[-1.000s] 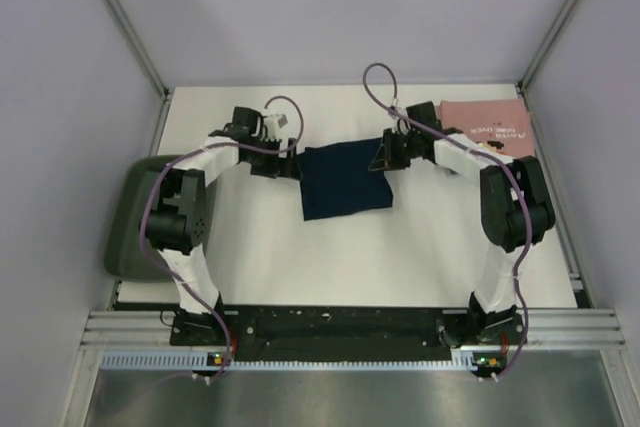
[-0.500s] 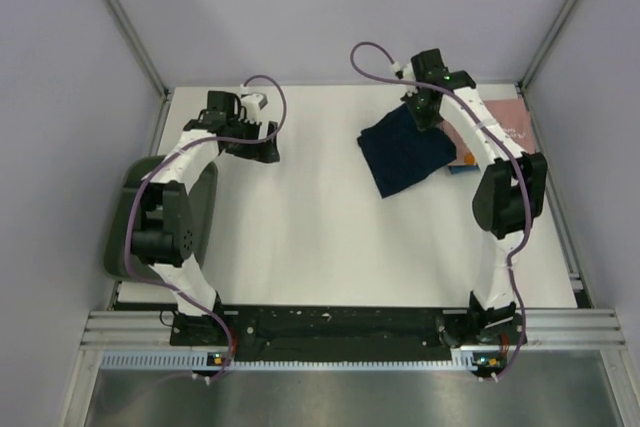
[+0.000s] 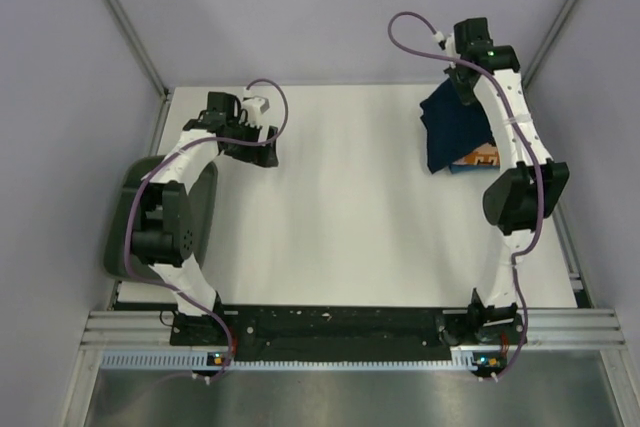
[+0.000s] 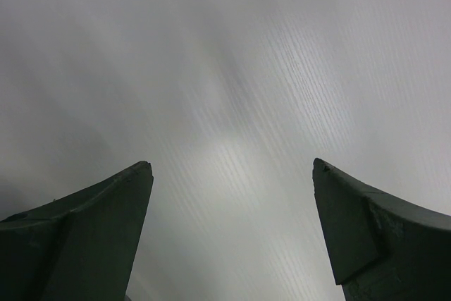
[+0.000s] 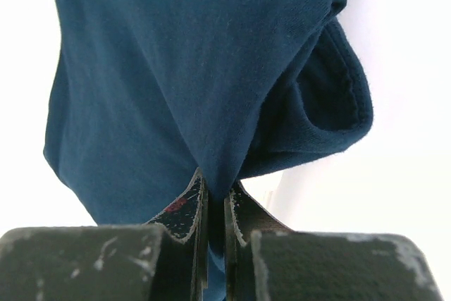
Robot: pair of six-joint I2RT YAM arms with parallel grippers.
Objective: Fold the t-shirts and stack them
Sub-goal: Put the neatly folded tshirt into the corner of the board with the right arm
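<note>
Navy t-shirt (image 5: 176, 68) pinched in right gripper (image 5: 215, 182), hanging above pink t-shirt (image 3: 479, 158).

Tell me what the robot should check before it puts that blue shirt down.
1. Right claw shut on the navy shirt: ok.
2. Navy shirt hanging flat and neatly folded: not ok, it droops in a bunch.
3. Navy shirt lined up over the pink shirt: cannot tell, only a corner of pink shows.
4. Left claw open and empty: ok.
5. Left claw away from the shirts: ok, it is over the table on the far left side.
</note>
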